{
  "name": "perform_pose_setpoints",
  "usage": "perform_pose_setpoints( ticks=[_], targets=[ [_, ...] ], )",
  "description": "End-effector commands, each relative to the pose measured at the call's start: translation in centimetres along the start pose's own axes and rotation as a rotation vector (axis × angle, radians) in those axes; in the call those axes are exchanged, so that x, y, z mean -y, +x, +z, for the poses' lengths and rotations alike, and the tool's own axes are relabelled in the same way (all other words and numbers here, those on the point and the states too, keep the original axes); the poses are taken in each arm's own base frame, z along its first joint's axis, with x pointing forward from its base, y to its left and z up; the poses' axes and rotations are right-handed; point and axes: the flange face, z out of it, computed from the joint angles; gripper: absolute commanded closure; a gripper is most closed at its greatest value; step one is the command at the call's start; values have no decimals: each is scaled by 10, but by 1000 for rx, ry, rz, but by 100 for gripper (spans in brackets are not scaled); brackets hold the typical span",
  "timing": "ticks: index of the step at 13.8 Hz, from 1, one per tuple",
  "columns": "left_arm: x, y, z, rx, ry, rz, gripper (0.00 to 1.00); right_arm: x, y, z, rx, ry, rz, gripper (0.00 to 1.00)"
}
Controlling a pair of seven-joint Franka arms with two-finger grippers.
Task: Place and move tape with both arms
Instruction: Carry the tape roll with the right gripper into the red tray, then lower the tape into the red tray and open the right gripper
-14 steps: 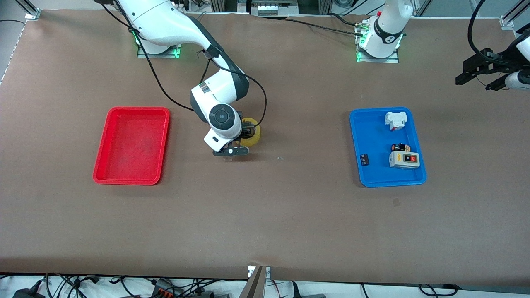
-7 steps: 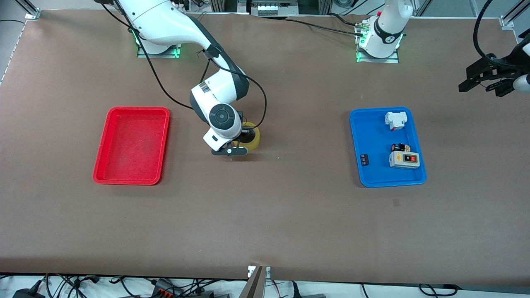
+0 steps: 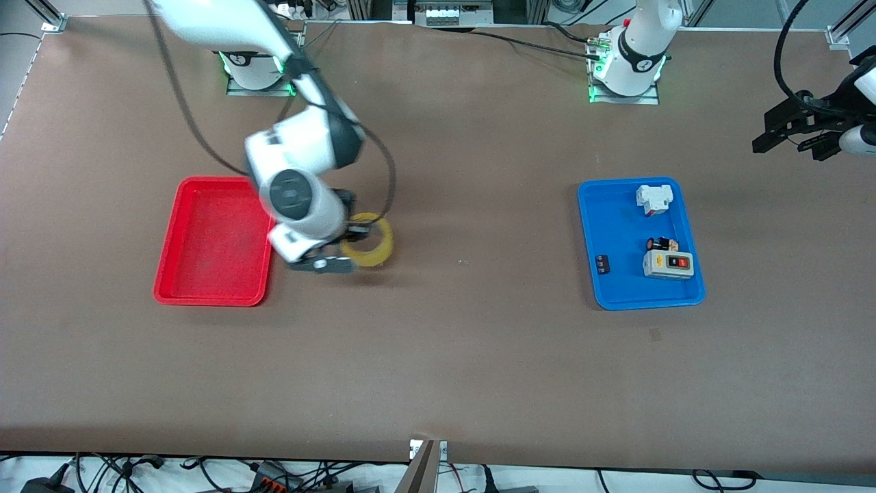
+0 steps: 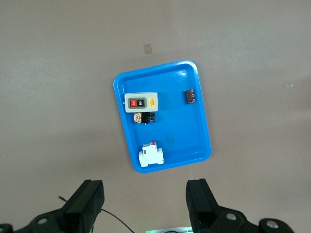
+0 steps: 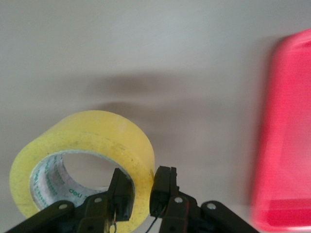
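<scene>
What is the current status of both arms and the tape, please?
Right gripper shut on the tape, aloft beside the red tray. Left gripper open, waiting high above the blue tray. Nothing in the way.

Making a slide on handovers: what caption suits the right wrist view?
Right gripper fingers pinch the wall of the yellow tape, lifted above the table beside the red tray.

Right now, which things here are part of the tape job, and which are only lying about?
Part of the job:
- tape, clamped in the right gripper, up over the table beside the red tray
- left gripper, open, waiting

Lying about:
- blue tray
- switch boxes in it
</scene>
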Motion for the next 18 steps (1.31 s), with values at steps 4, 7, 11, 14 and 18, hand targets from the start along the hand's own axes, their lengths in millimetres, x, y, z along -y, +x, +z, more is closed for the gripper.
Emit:
perform_pose_setpoints(
  ticks=[4,7,11,14,18],
  targets=[
    [-5,-5,-4,-10,-10,-9,0,-233,34,25,118,8,-58,100],
    [-10,-5,-5,-13,-9,1,0,-271,21,61,100,-29,-49,100],
    [-9,-6,-7,-18,-8,-1,0,-283,5,98,95,-17,-75,100],
    [-10,-6,-7,-16,-9,-1,0,-287,-6,112,73,-17,-77,98],
    [-6,-6,-7,-18,-8,-7,0,-292,-7,114,74,-37,-85,92]
  ],
)
